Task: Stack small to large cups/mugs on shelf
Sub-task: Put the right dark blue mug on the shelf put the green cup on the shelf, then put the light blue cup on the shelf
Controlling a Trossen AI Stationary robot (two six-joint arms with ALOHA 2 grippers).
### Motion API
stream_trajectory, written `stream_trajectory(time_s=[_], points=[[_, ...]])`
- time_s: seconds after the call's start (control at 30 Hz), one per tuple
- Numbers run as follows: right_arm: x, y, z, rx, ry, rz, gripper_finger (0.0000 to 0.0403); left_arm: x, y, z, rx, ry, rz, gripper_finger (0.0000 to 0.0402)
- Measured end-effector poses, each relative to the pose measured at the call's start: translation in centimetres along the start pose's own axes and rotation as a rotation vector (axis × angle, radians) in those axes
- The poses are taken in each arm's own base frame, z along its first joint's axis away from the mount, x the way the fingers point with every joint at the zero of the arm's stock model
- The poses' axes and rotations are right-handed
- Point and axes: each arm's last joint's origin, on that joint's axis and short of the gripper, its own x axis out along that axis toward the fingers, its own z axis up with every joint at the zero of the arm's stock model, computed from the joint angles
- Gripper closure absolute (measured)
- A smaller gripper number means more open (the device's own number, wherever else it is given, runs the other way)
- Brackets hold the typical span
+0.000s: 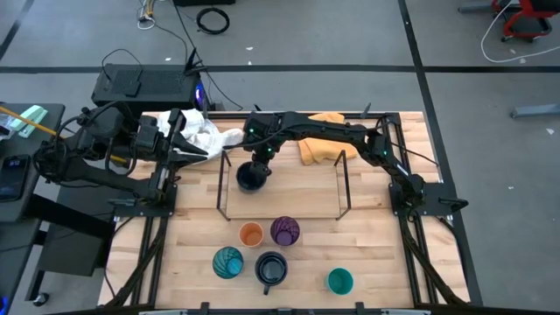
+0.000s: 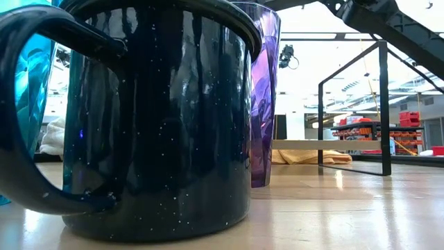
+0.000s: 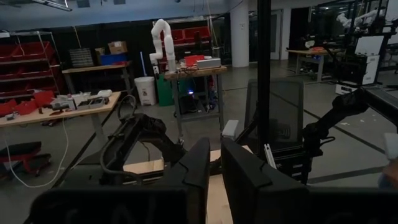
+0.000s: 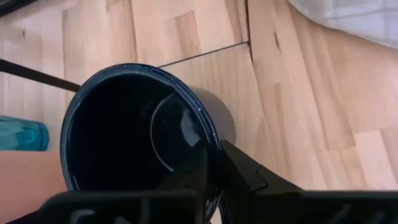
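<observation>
Six vessels: 2 dark navy speckled mugs, 1 orange cup (image 1: 251, 234), 1 purple tumbler (image 1: 284, 231), 1 patterned teal tumbler (image 1: 227, 262), 1 small teal cup (image 1: 339, 281). The right gripper (image 1: 256, 170), fingers nearly closed, pinches the rim of one navy mug (image 1: 249, 178) at the left end of the light-wood wire-railed shelf (image 1: 297, 188). The other navy mug (image 1: 272, 269) sits w/ four cups on the table (image 1: 385, 254) in front. Left gripper (image 1: 185, 136) waits nearly closed, empty, near a white cloth (image 1: 208, 133).

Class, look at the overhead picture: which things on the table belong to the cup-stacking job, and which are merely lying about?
Belong to the job:
navy mug held by the right gripper at the shelf
second navy mug
orange cup
purple tumbler
patterned teal tumbler
teal cup

Lying about:
white cloth
yellow cloth
</observation>
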Motion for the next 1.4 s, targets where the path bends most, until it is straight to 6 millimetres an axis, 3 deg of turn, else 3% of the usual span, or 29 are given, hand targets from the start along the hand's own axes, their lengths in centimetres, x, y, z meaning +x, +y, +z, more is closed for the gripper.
stream_trajectory(time_s=[0.3,0.7,1.17,1.4], points=[[0.0,0.1,0.1,-0.005,-0.005,0.002,0.0355,0.0,0.0,0.0,0.000,0.000,0.000,0.0354],[0.1,0.3,0.1,-0.004,-0.008,-0.003,0.0292,0.0,0.0,0.0,0.000,0.001,0.000,0.0350],[0.0,0.1,0.2,-0.008,-0.022,-0.011,0.0290,0.0,0.0,0.0,0.000,0.001,0.000,0.0352],[-2.1,0.1,1.3,-0.020,-0.071,-0.024,0.0291,0.0,0.0,0.0,0.000,0.000,0.000,0.0350]])
